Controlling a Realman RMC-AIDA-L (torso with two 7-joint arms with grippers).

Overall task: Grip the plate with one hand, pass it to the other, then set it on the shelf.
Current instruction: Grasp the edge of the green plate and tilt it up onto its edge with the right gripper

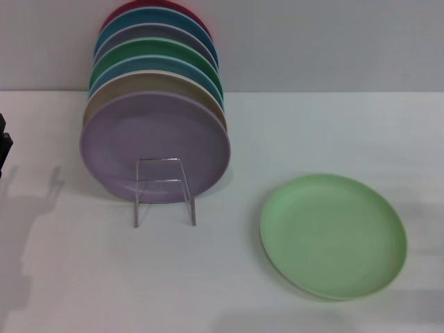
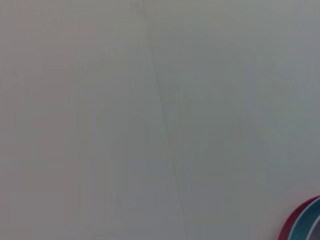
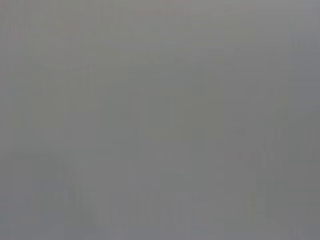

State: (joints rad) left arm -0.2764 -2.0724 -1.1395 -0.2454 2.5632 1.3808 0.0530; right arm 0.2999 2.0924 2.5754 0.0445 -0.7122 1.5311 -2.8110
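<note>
Seven plates upright in wire rack [image 1: 164,191]: lavender plate [image 1: 154,146] at front. One pale mint-green plate [image 1: 333,236] flat on bench [image 1: 83,277], beside rack.

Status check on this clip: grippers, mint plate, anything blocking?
Left arm parked at left edge; right gripper unseen. Mint-green plate flat on table, untouched. Wire rack front slot open.

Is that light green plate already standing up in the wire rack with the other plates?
No, the light green plate lies flat on the table, off to the side of the wire rack.
</note>
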